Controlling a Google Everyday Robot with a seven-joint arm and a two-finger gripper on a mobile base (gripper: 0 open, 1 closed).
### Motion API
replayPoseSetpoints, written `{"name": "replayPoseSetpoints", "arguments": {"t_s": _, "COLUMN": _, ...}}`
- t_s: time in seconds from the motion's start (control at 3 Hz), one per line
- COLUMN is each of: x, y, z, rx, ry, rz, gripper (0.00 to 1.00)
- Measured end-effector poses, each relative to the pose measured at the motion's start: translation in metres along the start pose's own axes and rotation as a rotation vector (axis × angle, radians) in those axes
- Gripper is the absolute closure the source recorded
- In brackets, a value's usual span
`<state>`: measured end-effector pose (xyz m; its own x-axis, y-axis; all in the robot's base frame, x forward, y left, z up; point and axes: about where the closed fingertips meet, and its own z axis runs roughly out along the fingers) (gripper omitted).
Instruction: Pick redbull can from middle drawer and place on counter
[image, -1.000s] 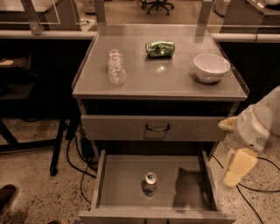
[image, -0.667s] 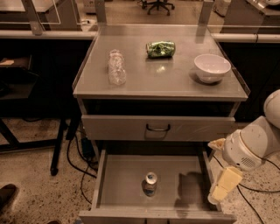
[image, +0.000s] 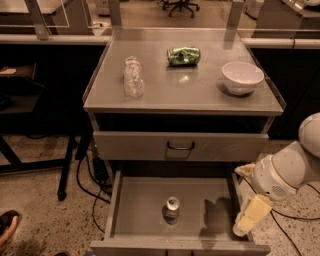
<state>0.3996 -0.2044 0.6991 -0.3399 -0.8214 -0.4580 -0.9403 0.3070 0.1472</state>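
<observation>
The redbull can stands upright on the bare floor of the open middle drawer, a little in front of its middle, silver top showing. My gripper hangs at the drawer's right wall, right of the can and well apart from it, on the end of the white arm. It casts a shadow on the drawer floor right of the can. The counter is the grey metal top above.
On the counter lie a clear plastic bottle at the left, a crushed green can at the back and a white bowl at the right. The upper drawer with a dark loop handle is shut. Cables trail on the floor at the left.
The arm and gripper have moved down and to the left, closer to the drawer's right wall. The can has not moved.
</observation>
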Motion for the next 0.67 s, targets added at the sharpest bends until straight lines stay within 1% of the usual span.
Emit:
{"name": "replayPoseSetpoints", "arguments": {"t_s": 0.33, "x": 0.014, "y": -0.027, "z": 0.033, "rx": 0.024, "ry": -0.039, "rz": 0.028, "gripper": 0.00}}
{"name": "replayPoseSetpoints", "arguments": {"t_s": 0.67, "x": 0.026, "y": -0.047, "z": 0.058, "rx": 0.024, "ry": -0.078, "rz": 0.053, "gripper": 0.00}}
